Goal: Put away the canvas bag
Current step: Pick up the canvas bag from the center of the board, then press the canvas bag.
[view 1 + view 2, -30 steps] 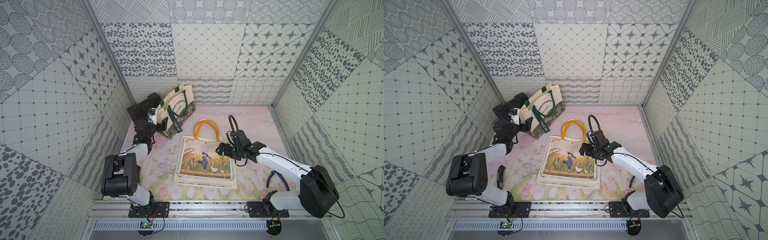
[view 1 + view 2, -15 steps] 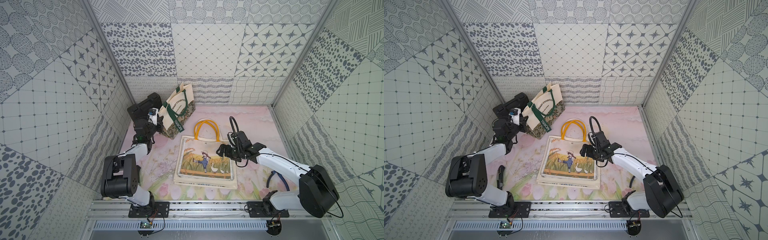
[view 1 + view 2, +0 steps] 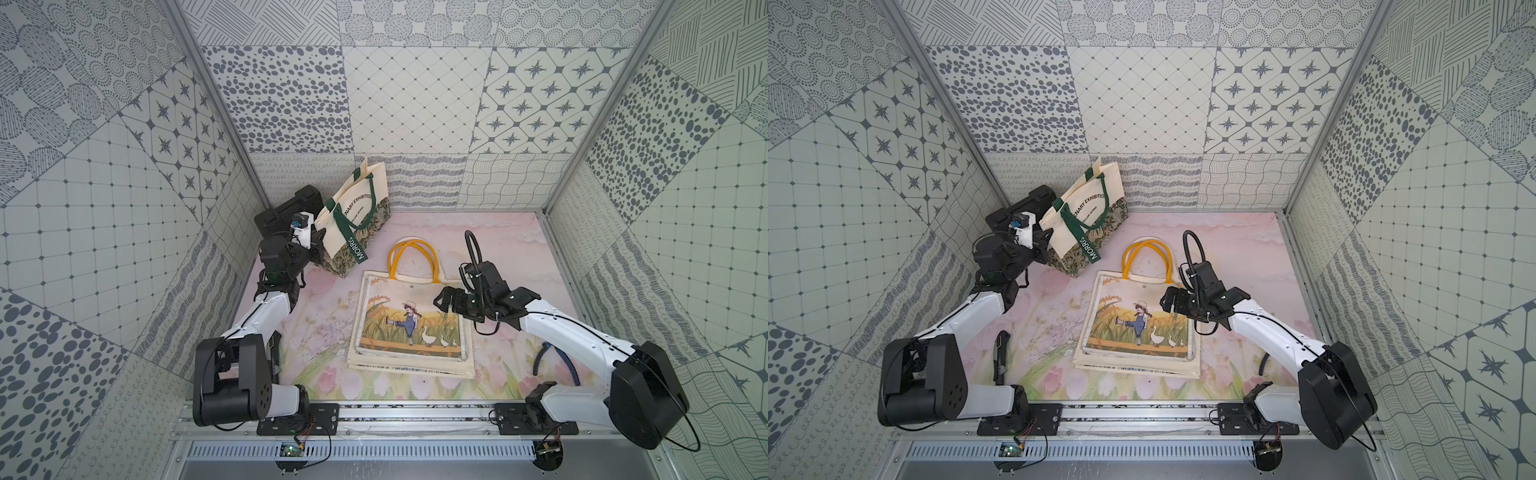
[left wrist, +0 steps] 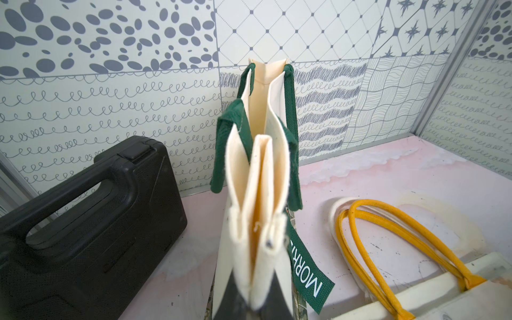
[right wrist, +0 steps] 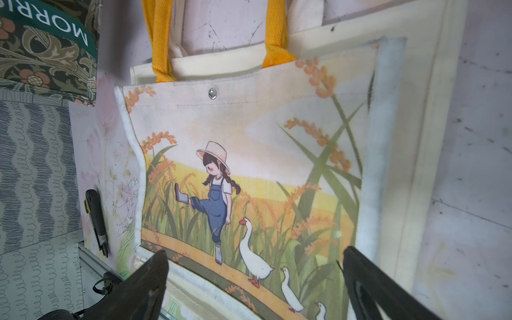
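**A:** So, left gripper (image 4: 254,304), what's its status?

**B:** Clamped on the green-handled tote (image 3: 358,216). In the left wrist view, the cream fabric at the tote's near top edge is pinched flat between the fingers. The tote stands upright at the back left, just beside a black case (image 3: 286,208).

**A:** Right gripper (image 5: 256,252)?

**B:** Jaws wide apart with nothing between them. It's over the right side of the printed canvas bag (image 3: 411,326). The fingertips don't touch the cloth.

**A:** How does the bag lie?

**B:** Flat on the pink mat (image 3: 503,249), mid-table, with the girl-and-geese print facing up. Its yellow handles (image 3: 411,255) point at the back wall. The tote's base is near the bag's back left corner, but both top views show a gap.

**A:** Anything else down there?

**B:** There's a black hand tool (image 3: 1001,353) on the mat by the left arm, well apart from the bag.
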